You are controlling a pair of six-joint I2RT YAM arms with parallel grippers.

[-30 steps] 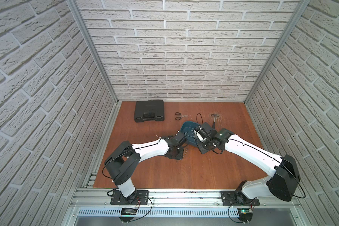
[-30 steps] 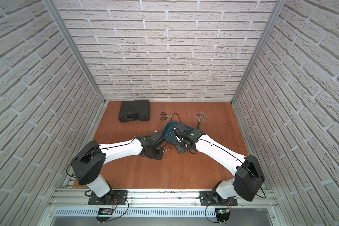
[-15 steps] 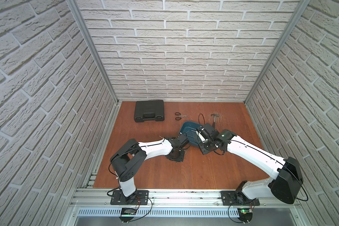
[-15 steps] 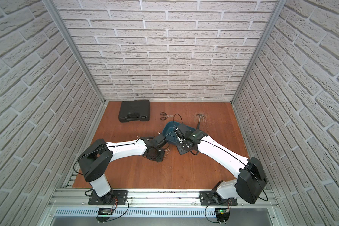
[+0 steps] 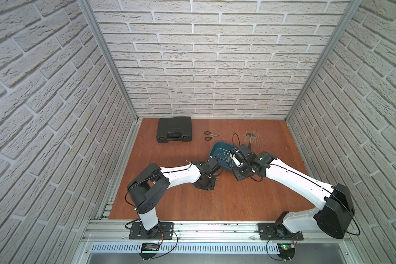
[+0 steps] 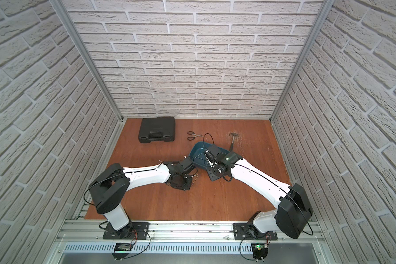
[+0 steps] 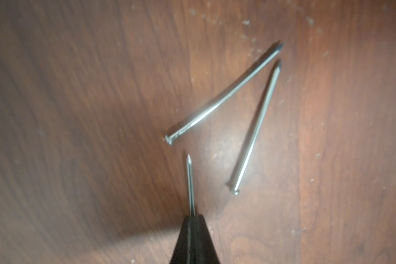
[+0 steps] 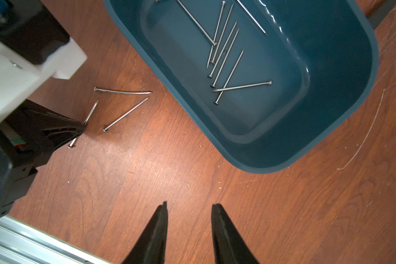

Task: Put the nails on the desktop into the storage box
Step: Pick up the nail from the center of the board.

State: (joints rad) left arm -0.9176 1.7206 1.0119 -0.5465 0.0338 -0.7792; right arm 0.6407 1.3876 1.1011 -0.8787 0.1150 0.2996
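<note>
Left jaws were pinched shut on one nail (image 7: 190, 182), its point sticking out ahead of them. Two more nails (image 7: 224, 96) lay just beyond on the bench (image 7: 78, 114). Right jaws stood slightly parted and empty over bare bench, near the storage box (image 8: 329, 141).

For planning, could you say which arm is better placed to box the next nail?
Left, probably: the left gripper is shut on a nail near the storage box, while the right gripper hovers open and empty.
</note>
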